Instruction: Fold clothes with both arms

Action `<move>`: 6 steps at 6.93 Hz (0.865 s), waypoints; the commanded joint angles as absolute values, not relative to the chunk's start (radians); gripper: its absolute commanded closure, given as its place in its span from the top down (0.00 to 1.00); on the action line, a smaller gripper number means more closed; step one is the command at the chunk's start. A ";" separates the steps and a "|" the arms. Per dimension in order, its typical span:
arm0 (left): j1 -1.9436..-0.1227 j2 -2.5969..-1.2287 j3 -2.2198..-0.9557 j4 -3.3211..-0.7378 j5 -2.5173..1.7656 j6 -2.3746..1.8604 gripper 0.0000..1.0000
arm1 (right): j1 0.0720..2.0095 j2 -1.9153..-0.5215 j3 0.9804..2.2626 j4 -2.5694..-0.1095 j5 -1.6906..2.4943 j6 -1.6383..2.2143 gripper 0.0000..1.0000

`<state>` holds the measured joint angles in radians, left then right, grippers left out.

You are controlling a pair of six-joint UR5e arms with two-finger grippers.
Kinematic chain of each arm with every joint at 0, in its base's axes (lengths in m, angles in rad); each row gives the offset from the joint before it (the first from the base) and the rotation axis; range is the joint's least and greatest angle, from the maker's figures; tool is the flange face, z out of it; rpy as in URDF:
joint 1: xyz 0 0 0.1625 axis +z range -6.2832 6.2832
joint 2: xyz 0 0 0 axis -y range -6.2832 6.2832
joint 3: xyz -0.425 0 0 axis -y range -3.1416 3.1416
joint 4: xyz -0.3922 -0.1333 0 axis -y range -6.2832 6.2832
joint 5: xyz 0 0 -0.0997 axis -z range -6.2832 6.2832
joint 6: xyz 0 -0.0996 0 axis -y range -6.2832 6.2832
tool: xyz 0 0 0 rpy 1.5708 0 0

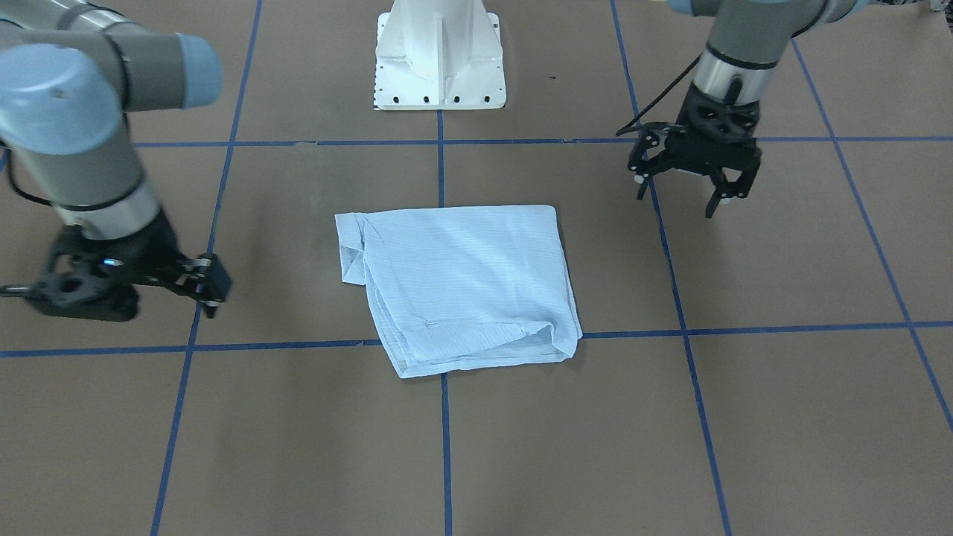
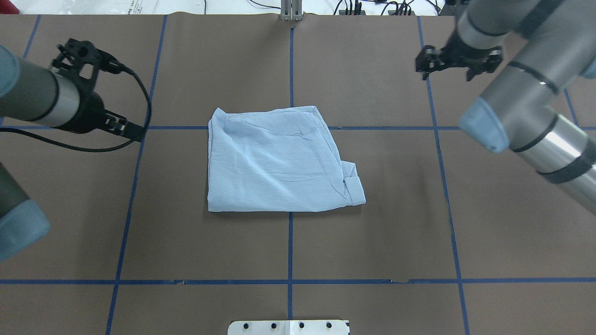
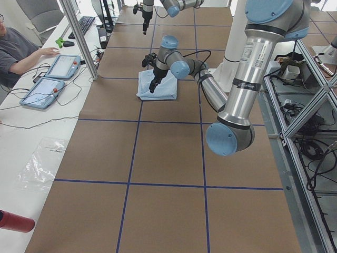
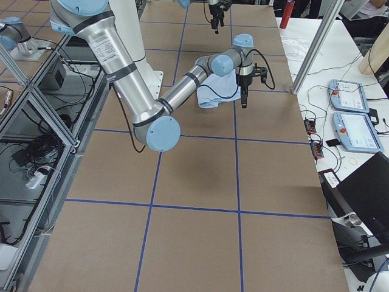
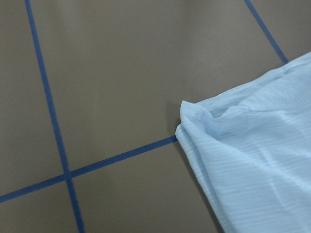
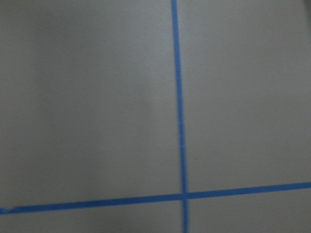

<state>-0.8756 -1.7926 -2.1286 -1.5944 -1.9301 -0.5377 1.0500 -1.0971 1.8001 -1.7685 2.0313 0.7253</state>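
The pale-blue striped shirt (image 1: 461, 283) lies folded into a rough rectangle at the middle of the brown table (image 2: 274, 163). One corner of it shows in the left wrist view (image 5: 257, 155). My left gripper (image 1: 679, 195) hangs open and empty above the table, apart from the shirt on my left side; it also shows in the overhead view (image 2: 74, 49). My right gripper (image 1: 211, 285) is open and empty, apart from the shirt on my right side (image 2: 454, 63). The right wrist view shows only bare table and blue tape lines.
The white pedestal (image 1: 439, 59) stands at my base edge of the table. Blue tape lines (image 2: 290, 246) grid the brown surface. An operator (image 3: 21, 50) sits at a side bench with teach pendants (image 3: 60, 66). Metal framing (image 4: 36, 103) runs along the table's robot side.
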 commanded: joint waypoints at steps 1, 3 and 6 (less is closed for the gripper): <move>-1.169 -1.622 -2.151 -1.580 -2.111 -0.215 1.00 | 1.336 -1.324 1.852 -1.824 2.216 0.191 1.00; -1.302 -1.481 -2.113 -1.580 -2.131 -0.117 1.00 | 1.501 -1.499 1.845 -1.825 2.238 -0.098 1.00; -1.486 -1.430 -1.991 -1.591 -2.218 -0.098 1.00 | 1.555 -1.748 1.850 -1.744 2.238 -0.109 1.00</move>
